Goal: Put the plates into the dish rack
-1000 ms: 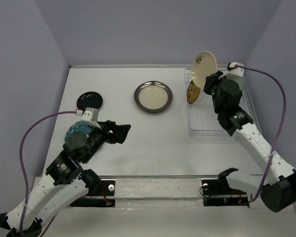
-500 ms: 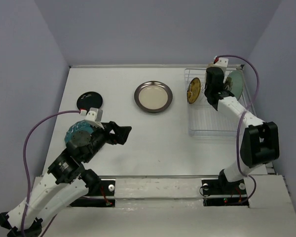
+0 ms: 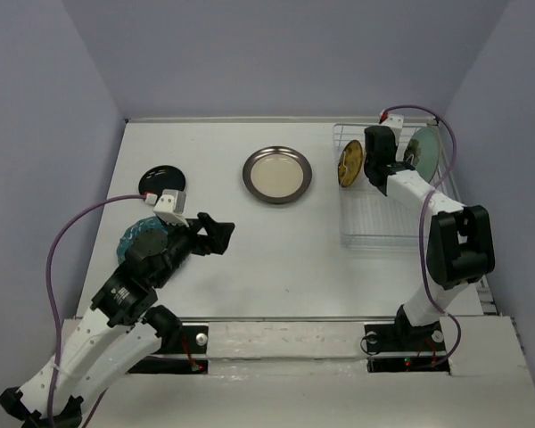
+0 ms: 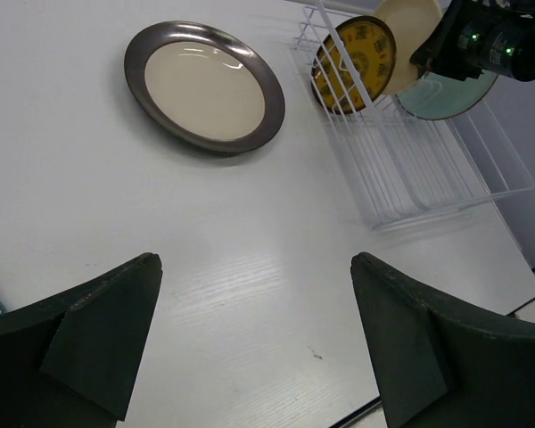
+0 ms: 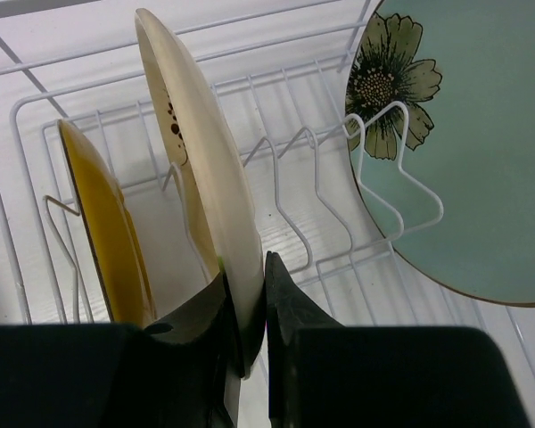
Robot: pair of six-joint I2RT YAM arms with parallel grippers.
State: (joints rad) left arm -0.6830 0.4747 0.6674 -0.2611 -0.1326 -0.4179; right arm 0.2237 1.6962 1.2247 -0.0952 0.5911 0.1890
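Note:
My right gripper (image 5: pixel 250 303) is shut on the tan plate with a dark spot (image 5: pixel 205 205) and holds it on edge in the white wire dish rack (image 5: pixel 339 223). The plate stands between the amber patterned plate (image 5: pixel 107 223) and the pale teal flowered plate (image 5: pixel 464 152). In the top view the right gripper (image 3: pixel 377 174) is over the rack (image 3: pixel 383 218). My left gripper (image 3: pixel 216 234) is open and empty above the table. The silver-rimmed cream plate (image 3: pixel 277 174) lies flat at the centre back, and the small black plate (image 3: pixel 160 178) lies at the left. The dark teal scalloped plate (image 3: pixel 138 239) is partly hidden under the left arm.
The rack stands at the back right close to the right wall. The left wrist view shows the cream plate (image 4: pixel 205 85), the rack (image 4: pixel 428 169) with the amber plate (image 4: pixel 357 58), the tan plate (image 4: pixel 408 36) and the teal plate (image 4: pixel 446 94), and the table's front edge.
My right arm has swung the tan plate down from above the rack into a slot between the amber and pale teal plates. The left gripper has shifted slightly and stays open.

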